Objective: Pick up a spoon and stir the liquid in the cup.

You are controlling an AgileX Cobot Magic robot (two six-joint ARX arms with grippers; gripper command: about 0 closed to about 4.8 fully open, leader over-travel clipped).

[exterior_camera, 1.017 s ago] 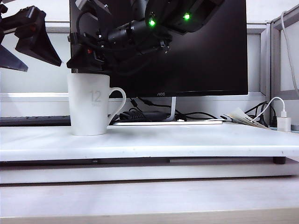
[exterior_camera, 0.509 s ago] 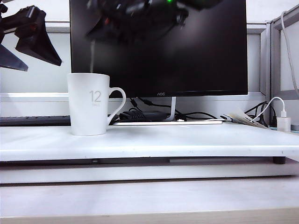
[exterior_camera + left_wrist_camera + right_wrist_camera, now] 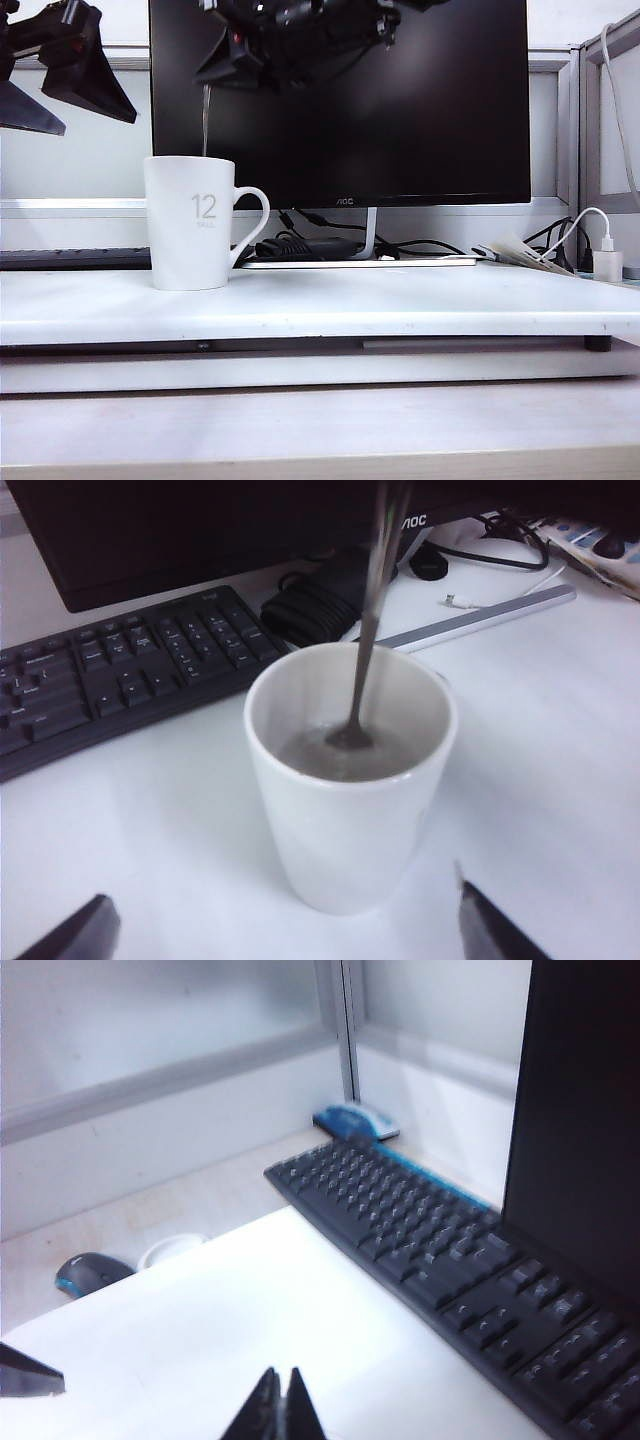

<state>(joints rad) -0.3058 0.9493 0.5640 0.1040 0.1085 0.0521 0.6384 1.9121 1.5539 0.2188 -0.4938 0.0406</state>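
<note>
Fingers of the right gripper [image 3: 278,1405] are pressed together in its wrist view, with no spoon visible between them there. Only the exterior view shows that gripper [image 3: 212,82] high above the cup [image 3: 194,223], the thin spoon [image 3: 205,120] hanging upright from it down into the mug. The left gripper [image 3: 45,75], spread wide and holding nothing, hovers at the upper left of the exterior view, apart from the cup. Its wrist view alone looks into the cup [image 3: 350,810]: the spoon [image 3: 365,650] dips into greyish liquid [image 3: 340,755]. A dark keyboard [image 3: 120,675] lies behind on the white table [image 3: 560,740].
</note>
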